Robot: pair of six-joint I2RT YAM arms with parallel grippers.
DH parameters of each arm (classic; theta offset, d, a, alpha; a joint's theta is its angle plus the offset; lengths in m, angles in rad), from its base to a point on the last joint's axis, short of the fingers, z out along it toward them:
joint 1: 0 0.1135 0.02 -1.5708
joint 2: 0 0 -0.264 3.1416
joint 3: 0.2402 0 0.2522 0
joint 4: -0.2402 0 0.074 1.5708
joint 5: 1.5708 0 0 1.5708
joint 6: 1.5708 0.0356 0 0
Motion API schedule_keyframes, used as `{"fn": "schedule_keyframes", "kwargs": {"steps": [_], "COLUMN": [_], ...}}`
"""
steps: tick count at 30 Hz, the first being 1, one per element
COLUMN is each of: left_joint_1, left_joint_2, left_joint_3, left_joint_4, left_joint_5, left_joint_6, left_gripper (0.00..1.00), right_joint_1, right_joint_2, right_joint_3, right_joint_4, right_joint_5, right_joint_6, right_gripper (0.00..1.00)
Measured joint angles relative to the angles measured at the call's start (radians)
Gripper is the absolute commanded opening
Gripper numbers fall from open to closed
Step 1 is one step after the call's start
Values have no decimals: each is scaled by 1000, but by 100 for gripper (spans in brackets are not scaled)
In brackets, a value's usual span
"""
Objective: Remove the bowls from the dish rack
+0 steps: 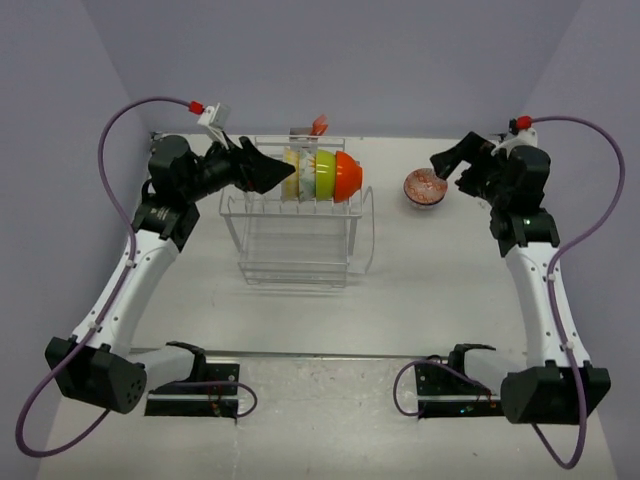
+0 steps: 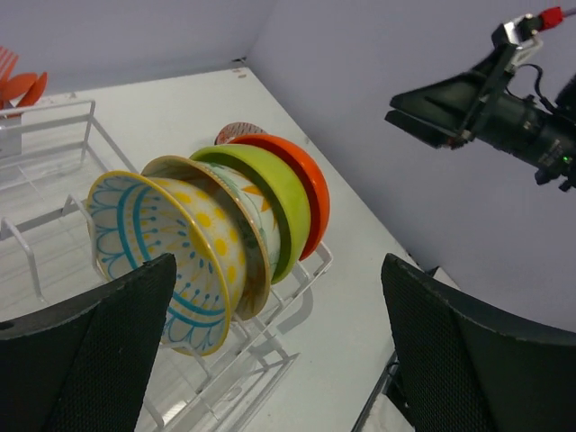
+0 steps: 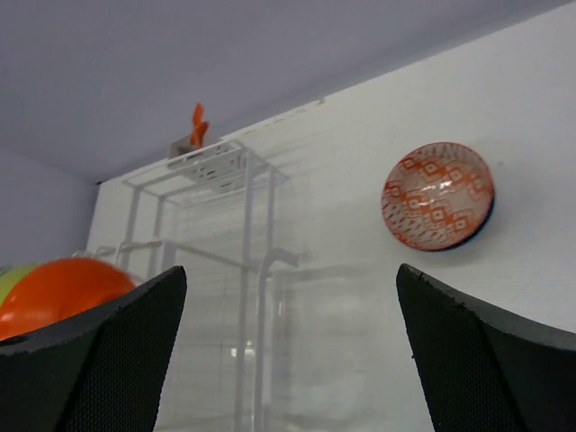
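Observation:
The white wire dish rack (image 1: 295,250) stands mid-table. Several bowls stand on edge in its top slots: yellow with a blue-patterned (image 2: 144,243) inside, pale floral (image 2: 255,200), lime green (image 2: 274,193) and bright orange (image 2: 306,175). From above the orange (image 1: 348,175) and green (image 1: 325,172) ones show best. The red-zigzag bowl (image 1: 425,187) sits on the table right of the rack, also in the right wrist view (image 3: 436,195). My left gripper (image 1: 283,174) is open at the row's left end, by the blue-patterned bowl. My right gripper (image 1: 452,170) is open and empty beside the red-zigzag bowl.
An orange utensil (image 1: 318,126) sticks up from a holder at the rack's back edge. The rack's lower tier (image 3: 243,297) looks empty. Grey walls close the table at the back and both sides. The right arm (image 2: 504,99) shows in the left wrist view.

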Motion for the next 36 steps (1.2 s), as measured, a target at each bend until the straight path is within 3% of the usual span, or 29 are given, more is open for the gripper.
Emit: {"fn": "schedule_keyframes", "kwargs": {"steps": [4,11,15,19,24,26,30,34,36], "left_joint_1": [0,2,5,12,17,20,23,24,24], "left_joint_2": [52,75,99,124,135,135,141,154,156], "left_joint_3": [-19,-66,-104,-128,-142,-148,-165,-177,-180], "left_joint_4": [16,105,168,211,255,278,330,358,363], "left_joint_5": [-2,16,43,62,81,90,114,130,132], "left_joint_6": [-26,-82,-124,-156,-183,-192,-215,-230,-236], "left_gripper": [86,63,61,48,46,38,31,30,25], "right_joint_1": [17,23,24,24,24,24,24,24,24], "right_joint_2": [-152,-380,-470,-509,-539,-558,-595,-617,-618], "right_joint_3": [-127,-256,-261,-261,-263,-263,-263,-263,-263], "right_joint_4": [-2,-32,-43,-63,-80,-81,-81,-82,-85], "right_joint_5": [-148,-326,-380,-425,-463,-476,-481,-482,-482], "right_joint_6": [-1,0,-5,-10,-10,-9,-8,-9,-9], "right_gripper": [99,99,99,99,99,99,99,99,99]}}
